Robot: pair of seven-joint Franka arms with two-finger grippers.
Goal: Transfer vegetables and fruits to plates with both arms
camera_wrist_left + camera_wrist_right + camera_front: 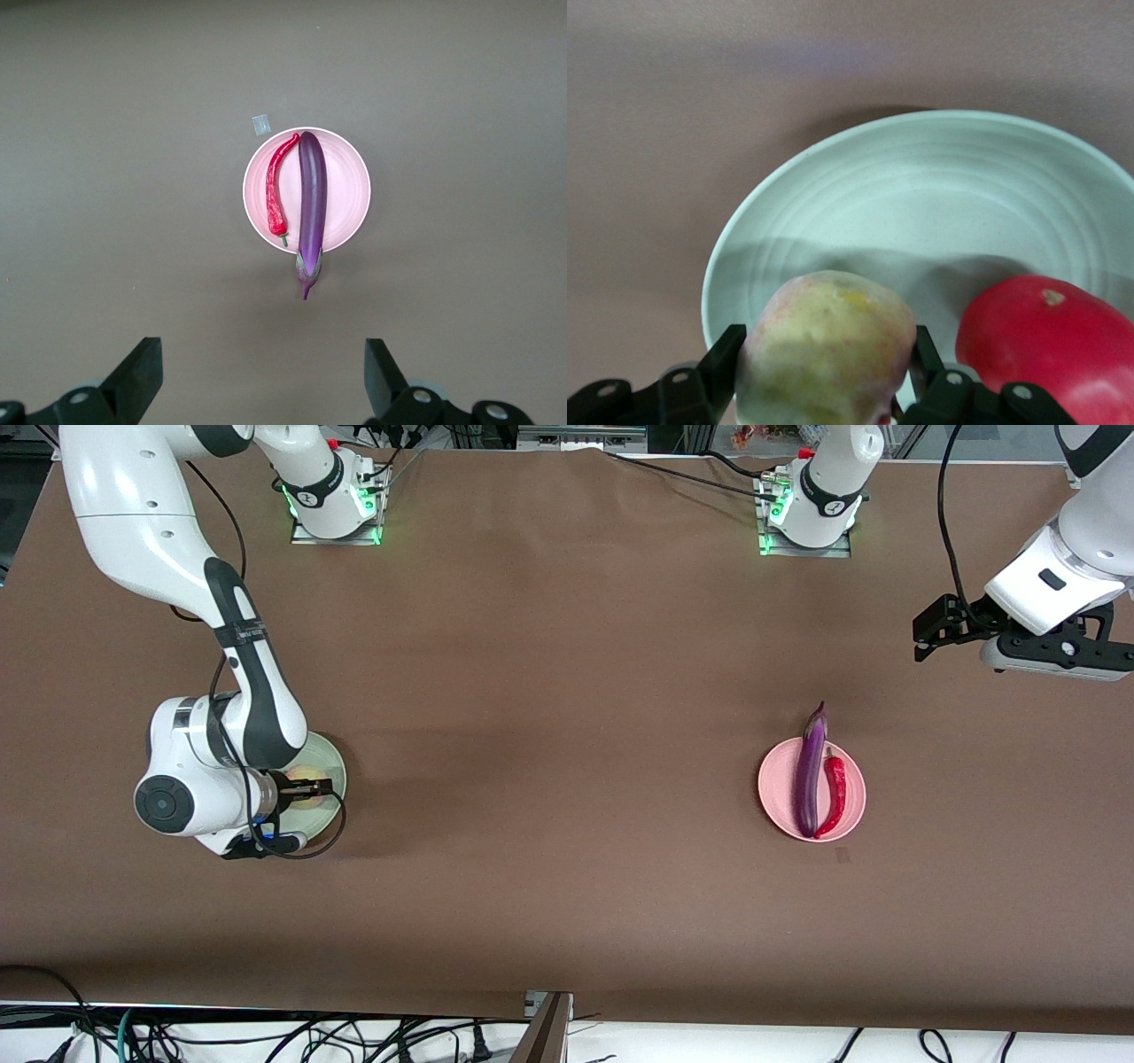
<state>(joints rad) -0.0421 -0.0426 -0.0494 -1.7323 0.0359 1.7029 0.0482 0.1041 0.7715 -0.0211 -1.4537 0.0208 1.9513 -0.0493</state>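
The pale green plate (pixel 331 765) lies toward the right arm's end of the table. My right gripper (pixel 317 788) is low over it, shut on the pale yellow-green fruit (pixel 828 350). In the right wrist view the bright red fruit (pixel 1045 341) sits in this plate (pixel 921 195) beside the held one; the arm hides it in the front view. The pink plate (pixel 769 793) holds the purple eggplant (pixel 809 775) and the red chili (pixel 834 795) side by side. My left gripper (pixel 926 636) is open and empty, raised over bare table toward the left arm's end, apart from the pink plate (pixel 345 190).
A small grey tag (pixel 842 856) lies on the brown table, just nearer the front camera than the pink plate. The arm bases (pixel 337 505) (pixel 806 514) stand along the table's farthest edge. Cables and a post (pixel 545 1027) line the nearest edge.
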